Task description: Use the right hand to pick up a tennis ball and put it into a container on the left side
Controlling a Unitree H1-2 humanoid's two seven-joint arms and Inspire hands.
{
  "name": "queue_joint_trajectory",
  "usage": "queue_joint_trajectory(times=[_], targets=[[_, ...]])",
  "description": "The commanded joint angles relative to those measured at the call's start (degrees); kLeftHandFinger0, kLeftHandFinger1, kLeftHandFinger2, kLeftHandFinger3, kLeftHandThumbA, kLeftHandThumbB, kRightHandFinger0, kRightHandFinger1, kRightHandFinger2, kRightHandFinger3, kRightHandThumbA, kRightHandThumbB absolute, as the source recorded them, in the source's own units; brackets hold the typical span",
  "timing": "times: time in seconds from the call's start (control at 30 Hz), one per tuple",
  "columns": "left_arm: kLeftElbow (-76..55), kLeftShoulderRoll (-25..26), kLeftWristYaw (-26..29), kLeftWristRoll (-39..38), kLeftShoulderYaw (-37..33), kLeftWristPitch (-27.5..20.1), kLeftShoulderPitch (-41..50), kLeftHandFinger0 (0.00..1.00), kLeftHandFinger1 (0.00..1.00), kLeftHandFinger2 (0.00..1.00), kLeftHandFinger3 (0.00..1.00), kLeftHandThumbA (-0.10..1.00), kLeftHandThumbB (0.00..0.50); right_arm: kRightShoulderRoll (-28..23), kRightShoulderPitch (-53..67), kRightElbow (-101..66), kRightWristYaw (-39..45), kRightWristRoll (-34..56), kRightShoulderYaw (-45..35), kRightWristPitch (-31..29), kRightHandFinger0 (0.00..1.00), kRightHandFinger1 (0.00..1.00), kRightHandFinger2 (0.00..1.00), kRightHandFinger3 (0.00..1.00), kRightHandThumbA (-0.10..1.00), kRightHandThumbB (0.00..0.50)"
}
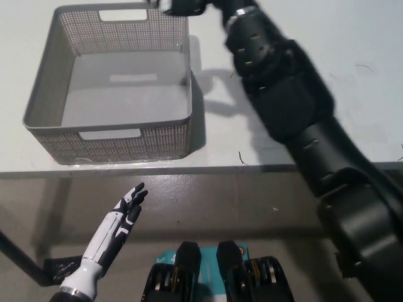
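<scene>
Reaching across from the lower right, the black right arm (296, 119) stretches over the white table (352, 100) toward the far right corner of the grey mesh basket (110, 141). The right hand (182, 6) is cut off by the top edge of the view, just above that far rim; only a sliver of it shows, so I cannot tell whether its fingers are closed or apart. The tennis ball does not show anywhere, neither inside the basket nor on the table beside it. My guess is that it rides in that hand, out of sight, but nothing here proves it.

The basket stands empty, its floor bare, its near wall just back from the table's front edge. Below and in front of it the white left hand (119, 220) rests off the table, holding nothing, fingers straight and slightly spread.

A tennis ball is light, with a felt cover that gives fingers good purchase and a shell that yields only slightly, so it needs no hard squeeze; fingers wrapped around its middle from above would hold it. It bounces and rolls readily, so a low release near the basket's middle seems safer than a drop from the rim.
</scene>
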Motion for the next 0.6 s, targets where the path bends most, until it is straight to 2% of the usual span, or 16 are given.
queue_joint_trajectory(times=[0.0,0.1,0.13,0.17,0.23,0.27,0.3,0.33,0.4,0.47,0.57], targets=[[-1.25,1.01,-0.77,0.58,0.00,-1.23,-0.72,1.00,1.00,1.00,1.00,1.00,0.205,3.20,-6.22,3.79,-0.39,-0.06,1.28,-1.59,0.03,0.44,0.75,0.70,0.51,0.000],[-1.45,1.00,-0.94,0.38,0.03,-1.06,-0.87,1.00,1.00,1.00,1.00,1.00,0.202,5.18,-7.56,9.52,-1.76,-0.97,2.79,-3.53,0.04,0.42,0.72,0.55,0.53,0.000],[-1.62,1.19,-1.30,-0.03,0.07,-0.90,-0.87,1.00,1.00,1.00,1.00,1.00,0.201,6.06,-8.04,12.14,-2.45,-1.27,3.38,-4.37,0.02,0.40,0.71,0.52,0.50,0.000],[-1.72,1.26,-1.43,-0.19,0.10,-0.79,-0.82,1.00,1.00,1.00,1.00,1.00,0.199,6.46,-8.24,13.34,-2.78,-1.43,3.68,-4.47,0.01,0.40,0.72,0.55,0.49,0.000],[-1.85,1.43,-1.55,-0.08,0.04,-1.22,-0.83,1.00,1.00,1.00,1.00,1.00,0.186,7.33,-8.58,17.16,-3.37,-1.82,4.46,-5.71,0.02,0.44,0.77,0.68,0.49,0.000],[-1.95,1.50,-1.63,-0.06,0.03,-1.22,-1.00,1.00,1.00,1.00,1.00,1.00,0.180,7.63,-8.64,19.10,-3.30,-1.83,4.79,-6.13,0.05,0.48,0.81,0.78,0.50,0.000],[-1.96,1.51,-1.63,-0.06,0.03,-1.21,-1.02,1.00,1.00,1.00,1.00,1.00,0.180,7.68,-8.78,19.57,-3.39,-1.76,4.85,-6.33,0.05,0.49,0.82,0.79,0.50,0.000],[-2.15,1.52,-1.67,-0.11,0.06,-0.98,-1.03,1.00,1.00,1.00,1.00,1.00,0.178,8.03,-9.12,21.23,-3.42,-2.00,5.32,-5.74,0.08,0.53,0.86,0.85,0.52,0.000],[-2.49,1.50,-1.84,-0.42,0.10,-0.32,-1.10,1.00,1.00,1.00,1.00,1.00,0.185,8.61,-9.09,23.96,-3.80,-1.55,5.37,-6.62,0.08,0.52,0.86,0.84,0.51,0.000],[-2.25,1.52,-1.67,-0.01,-0.05,-0.64,-1.26,1.00,1.00,1.00,1.00,1.00,0.201,9.03,-8.70,26.02,-4.36,-1.59,5.75,-7.09,0.06,0.47,0.79,0.80,0.48,0.000],[-2.18,1.57,-1.65,0.38,-0.22,-0.37,-1.61,1.00,1.00,1.00,1.00,1.00,0.199,9.19,-7.93,27.89,-5.52,-1.99,6.63,-8.23,0.00,0.31,0.62,0.74,0.46,0.000]])
